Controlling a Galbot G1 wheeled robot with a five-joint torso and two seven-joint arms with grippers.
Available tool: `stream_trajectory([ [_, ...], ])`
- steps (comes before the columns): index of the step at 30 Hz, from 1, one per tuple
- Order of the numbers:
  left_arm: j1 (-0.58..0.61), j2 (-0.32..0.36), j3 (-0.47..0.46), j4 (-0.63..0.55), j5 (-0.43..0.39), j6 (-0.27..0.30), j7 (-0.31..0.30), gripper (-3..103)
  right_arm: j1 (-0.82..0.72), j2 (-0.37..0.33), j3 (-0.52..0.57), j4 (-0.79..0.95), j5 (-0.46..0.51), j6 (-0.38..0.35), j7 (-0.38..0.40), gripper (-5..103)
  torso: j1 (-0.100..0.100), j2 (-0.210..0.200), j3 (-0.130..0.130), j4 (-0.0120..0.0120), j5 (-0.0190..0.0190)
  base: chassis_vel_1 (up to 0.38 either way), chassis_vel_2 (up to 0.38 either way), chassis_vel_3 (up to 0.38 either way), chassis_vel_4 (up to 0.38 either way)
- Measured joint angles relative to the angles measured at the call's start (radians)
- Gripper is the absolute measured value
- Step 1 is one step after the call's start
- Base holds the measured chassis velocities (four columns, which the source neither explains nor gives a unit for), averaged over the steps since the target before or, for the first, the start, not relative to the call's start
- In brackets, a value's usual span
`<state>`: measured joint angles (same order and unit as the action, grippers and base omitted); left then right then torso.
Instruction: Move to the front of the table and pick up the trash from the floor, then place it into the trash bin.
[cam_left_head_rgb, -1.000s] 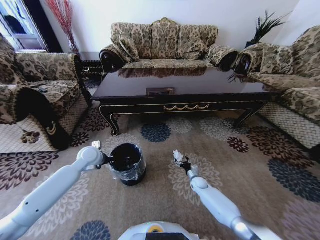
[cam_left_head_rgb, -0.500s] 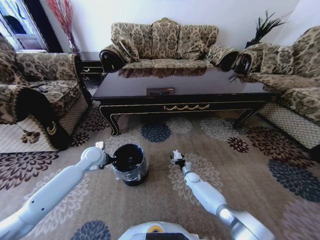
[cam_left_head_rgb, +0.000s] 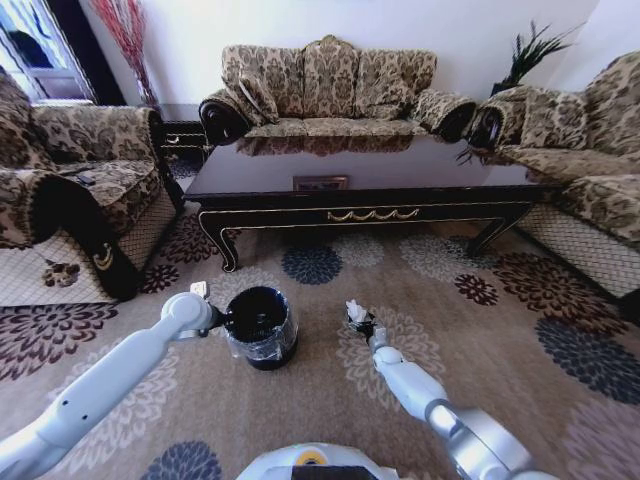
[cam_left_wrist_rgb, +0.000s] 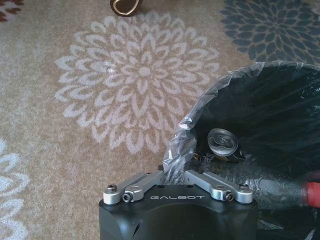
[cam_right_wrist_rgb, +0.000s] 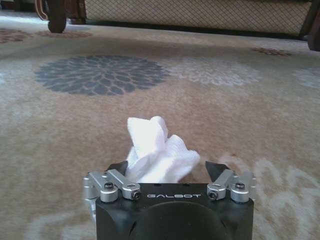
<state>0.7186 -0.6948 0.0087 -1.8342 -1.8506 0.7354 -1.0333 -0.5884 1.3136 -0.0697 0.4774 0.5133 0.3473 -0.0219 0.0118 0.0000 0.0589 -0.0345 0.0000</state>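
Paper wad between open fingers, not yet in the bin

The robot stands before the table. The right gripper is open around a white paper wad, low over the floor and near the bin. The left gripper pinches the bin's plastic-wrapped rim. A bottle and a can already lie inside. By my reading, dropping this wad in is what remains.
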Motion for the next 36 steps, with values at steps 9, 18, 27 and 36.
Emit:
stream_trajectory([
  [9,0.000,-0.001,-0.001,0.002,0.001,0.000,0.005,0,0.005,0.001,0.010,-0.012,-0.005,0.004,-0.020,62,0.000,0.000,0.000,0.0000,0.0000,0.000,0.000,0.000,0.000],
  [18,0.002,-0.010,0.000,0.006,0.007,0.000,0.007,0,-0.022,-0.005,0.010,0.018,0.011,0.002,-0.021,30,0.000,0.000,0.000,0.0000,0.0001,0.000,0.000,0.000,0.000],
  [27,0.001,-0.018,0.003,0.004,0.011,0.000,0.008,0,-0.032,-0.023,0.009,0.062,0.014,0.001,-0.018,2,0.000,0.000,0.000,0.0000,0.0001,0.000,0.000,0.000,0.000],
  [36,0.007,-0.018,0.003,-0.003,0.015,0.000,0.008,0,-0.052,-0.043,0.008,0.108,0.018,-0.001,-0.007,1,0.000,0.000,0.000,0.0001,0.0001,0.000,0.000,0.000,0.000],
])
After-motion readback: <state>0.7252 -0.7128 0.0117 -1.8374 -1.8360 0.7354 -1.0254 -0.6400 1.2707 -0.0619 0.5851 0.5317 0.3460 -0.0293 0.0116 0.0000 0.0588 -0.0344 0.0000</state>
